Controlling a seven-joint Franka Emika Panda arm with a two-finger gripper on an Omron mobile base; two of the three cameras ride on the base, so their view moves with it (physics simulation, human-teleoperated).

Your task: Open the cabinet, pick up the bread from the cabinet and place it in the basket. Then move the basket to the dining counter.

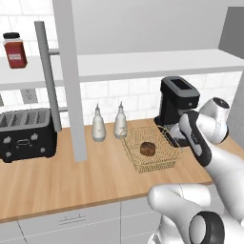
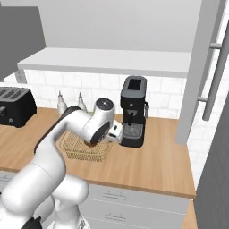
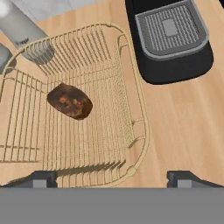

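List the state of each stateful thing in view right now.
Light-grey wall cabinet: door open.
Small dark-brown bread bun: lying in the basket.
Golden-tan wire mesh basket: on the wood worktop, beside the black coffee machine.
Tool: open, empty, at the basket's rim.

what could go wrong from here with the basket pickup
1. The open gripper is above one rim of the shallow golden wire-mesh basket; lifted by that edge alone, it may tilt, letting the small dark-brown bun roll out.
2. The black coffee machine stands right beside that rim, so a swing could knock it.
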